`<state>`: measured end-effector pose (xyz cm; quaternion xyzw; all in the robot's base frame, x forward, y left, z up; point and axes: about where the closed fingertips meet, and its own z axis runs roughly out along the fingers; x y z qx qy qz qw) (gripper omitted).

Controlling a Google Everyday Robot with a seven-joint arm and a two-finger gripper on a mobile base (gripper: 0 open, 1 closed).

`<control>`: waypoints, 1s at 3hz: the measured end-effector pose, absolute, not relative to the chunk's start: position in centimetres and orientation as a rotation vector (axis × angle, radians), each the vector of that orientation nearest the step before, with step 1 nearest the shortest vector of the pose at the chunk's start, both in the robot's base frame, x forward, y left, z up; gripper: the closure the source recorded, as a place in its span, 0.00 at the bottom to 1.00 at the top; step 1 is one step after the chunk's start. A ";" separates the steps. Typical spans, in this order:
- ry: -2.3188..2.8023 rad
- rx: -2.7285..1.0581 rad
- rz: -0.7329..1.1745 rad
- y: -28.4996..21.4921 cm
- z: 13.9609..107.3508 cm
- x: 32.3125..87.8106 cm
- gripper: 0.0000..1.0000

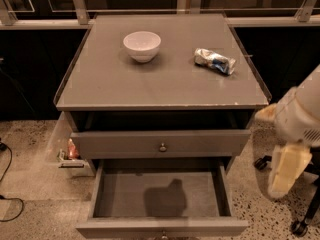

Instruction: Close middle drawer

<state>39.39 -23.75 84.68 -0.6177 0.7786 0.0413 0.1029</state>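
The middle drawer [161,227] is pulled far out at the bottom of the view. Its grey inside is empty and its front sits at the lower edge, the knob cut off. Above it is the top drawer [160,144] with a small round knob, standing slightly out from the grey cabinet [160,84]. The lowest drawer is hidden below. My white and cream arm [295,139] hangs at the right edge, beside the cabinet's right front corner and apart from it. My gripper is in view there.
A white bowl [142,45] and a crumpled snack bag [215,60] lie on the cabinet top. A small rack with a red item [70,154] stands at the cabinet's left side. A black cable [7,184] lies on the speckled floor. Chair wheels [300,226] are at the lower right.
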 end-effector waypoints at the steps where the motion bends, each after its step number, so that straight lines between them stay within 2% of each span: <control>1: 2.330 -1.917 0.233 -24.2 76.9 36.0 0.00; 2: 2.346 -1.984 0.331 -23.8 70.9 33.0 0.18; 3: 2.319 -2.035 0.372 -23.1 66.5 31.4 0.42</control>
